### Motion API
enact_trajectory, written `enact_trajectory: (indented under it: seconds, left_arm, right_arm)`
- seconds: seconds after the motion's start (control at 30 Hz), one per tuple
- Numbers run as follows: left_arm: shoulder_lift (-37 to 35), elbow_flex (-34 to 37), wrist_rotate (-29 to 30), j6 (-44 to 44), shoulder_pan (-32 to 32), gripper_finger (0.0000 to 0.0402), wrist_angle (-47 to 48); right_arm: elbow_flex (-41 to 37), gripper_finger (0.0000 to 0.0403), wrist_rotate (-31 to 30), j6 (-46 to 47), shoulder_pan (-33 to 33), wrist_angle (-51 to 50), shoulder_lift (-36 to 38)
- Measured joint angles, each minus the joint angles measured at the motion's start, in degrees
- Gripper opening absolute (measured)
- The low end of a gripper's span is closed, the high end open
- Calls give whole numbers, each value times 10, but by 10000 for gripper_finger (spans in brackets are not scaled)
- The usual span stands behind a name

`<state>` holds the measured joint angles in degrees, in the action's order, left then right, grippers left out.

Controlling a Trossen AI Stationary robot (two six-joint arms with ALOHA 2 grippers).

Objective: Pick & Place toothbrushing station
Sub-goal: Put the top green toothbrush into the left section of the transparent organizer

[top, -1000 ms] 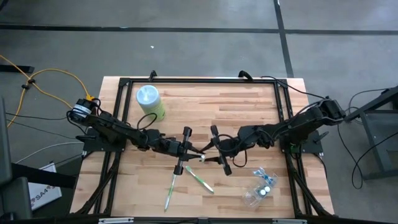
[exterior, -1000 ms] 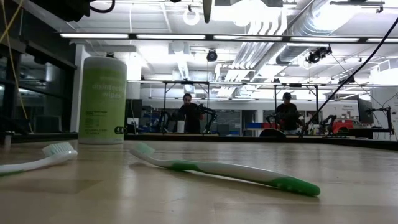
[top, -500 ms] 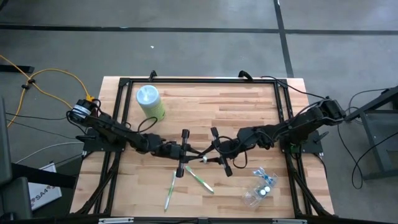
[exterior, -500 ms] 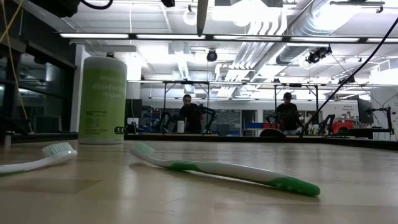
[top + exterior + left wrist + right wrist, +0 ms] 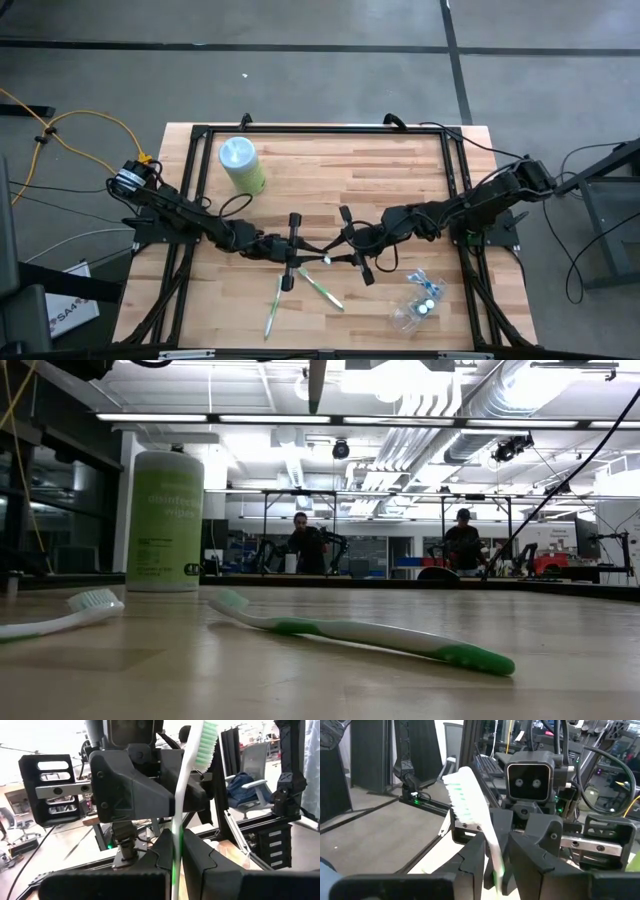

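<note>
The left end effector clamps one toothbrush [image 5: 186, 795] mid-air above the worktop [image 5: 400, 180], the right one's fingers still part open around it, apparently for handover.

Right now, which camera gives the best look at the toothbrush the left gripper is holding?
The left wrist view: the held toothbrush rises full-length between dark fingers. The right wrist view shows its bristles obliquely, the high view a pale sliver, the low view nothing.

The table [image 5: 380, 180] was pale wood in narrow planks, with a satin sheen. The toothbrushes [image 5: 360, 632] were glossy plastic with soft bristles. The canister [image 5: 166, 520] at eleven o'clock was matt plastic under a printed label. The cup [image 5: 418, 305] at five o'clock was clear, shiny plastic. The grippers' fingers [image 5: 200, 865] were matt black plastic.
</note>
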<state>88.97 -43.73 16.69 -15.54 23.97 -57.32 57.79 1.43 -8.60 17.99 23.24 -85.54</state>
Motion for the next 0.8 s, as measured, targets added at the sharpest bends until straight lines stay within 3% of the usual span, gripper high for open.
enact_trajectory:
  seconds: [0.33, 0.8]
  left_arm:
    - [0, 0, 1, 16, 0, 7, 13]
    - [0, 0, 16, 27, 4, 7, 27]
  right_arm:
    - [0, 78, -45, -5, 19, 0, 0]
    - [0, 77, -45, -2, 20, -8, 0]
